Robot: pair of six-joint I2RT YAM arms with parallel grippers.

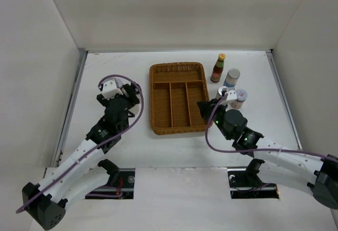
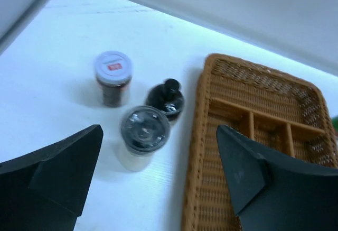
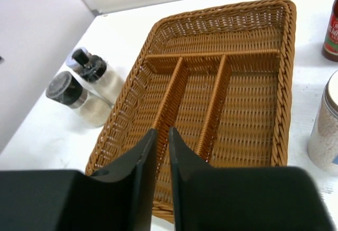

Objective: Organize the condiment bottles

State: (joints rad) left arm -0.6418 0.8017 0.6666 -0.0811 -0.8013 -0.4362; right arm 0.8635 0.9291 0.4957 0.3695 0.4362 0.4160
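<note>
From above, the wicker tray sits mid-table with all four compartments empty, so I'd judge the sorting has barely begun. At its 1 to 2 o'clock stand a red sauce bottle, a blue-labelled cylinder and a lilac-lidded shaker. The right gripper hangs at the tray's 3 o'clock edge. The left gripper is at its 9 o'clock, hiding most of the bottles there. The left wrist view shows that gripper's jaws wide apart and holding nothing. A dark-lidded jar of white grains stands just ahead between the fingertips. A knob-capped bottle is close beside it at 1 o'clock, and a grey-lidded jar with dark contents is at 11 o'clock. The step in hand looks like lining up on that nearest jar. The next move calls for coming down around it and closing without knocking the knob-capped neighbour. The right wrist view shows that gripper's fingers pressed together on nothing, above the tray's near rim. Every compartment is bare, and the two left-hand jars show at 9 o'clock.
</note>
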